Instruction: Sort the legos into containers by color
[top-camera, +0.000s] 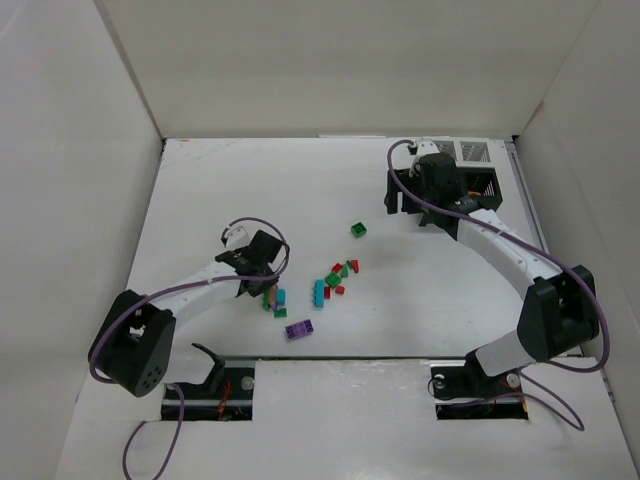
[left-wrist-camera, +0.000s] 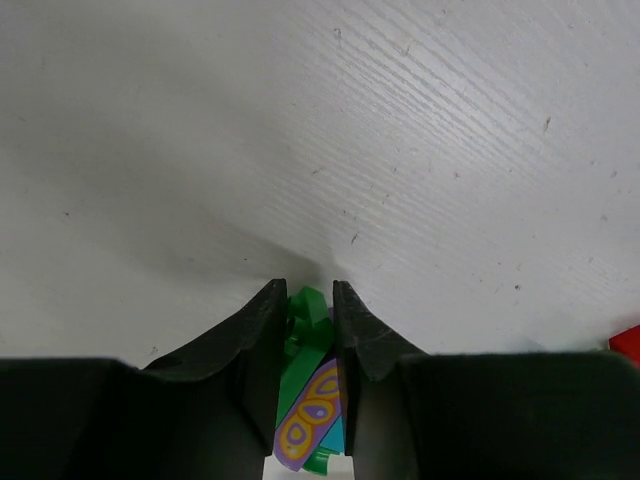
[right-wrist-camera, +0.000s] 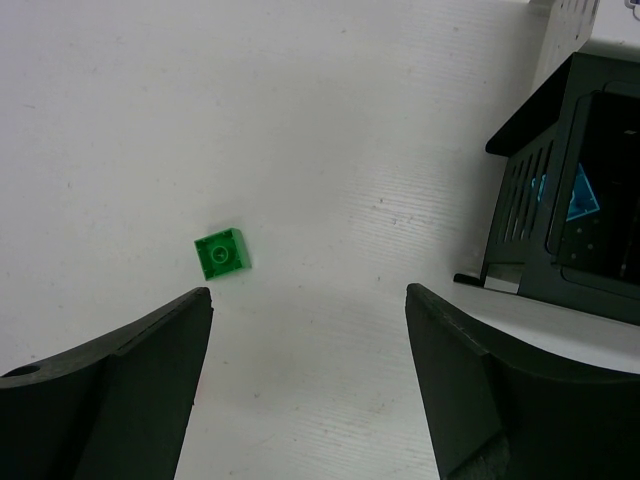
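Sorting looks barely begun. Most of the legos (top-camera: 335, 278) lie loose on the desk (top-camera: 230, 190) in a scatter at the centre of the overhead view, with a purple brick (top-camera: 298, 329) just below them and a single green brick (top-camera: 358, 230) apart toward the upper right. The containers (top-camera: 478, 165) sit in the upper right corner. The left claw (left-wrist-camera: 308, 292) is down at the scatter's left end, nearly pressed together and pinching a green piece (left-wrist-camera: 308, 315). Only its wrist view shows this, along with a purple patterned piece (left-wrist-camera: 310, 415) wedged lower between the fingers. The right claw (right-wrist-camera: 308, 300) is spread wide and empty over bare desk, between the single green brick and a black bin (right-wrist-camera: 530, 190). Its wrist view alone reveals a teal-blue shape (right-wrist-camera: 577, 195) inside that bin, so probably something is already sorted.
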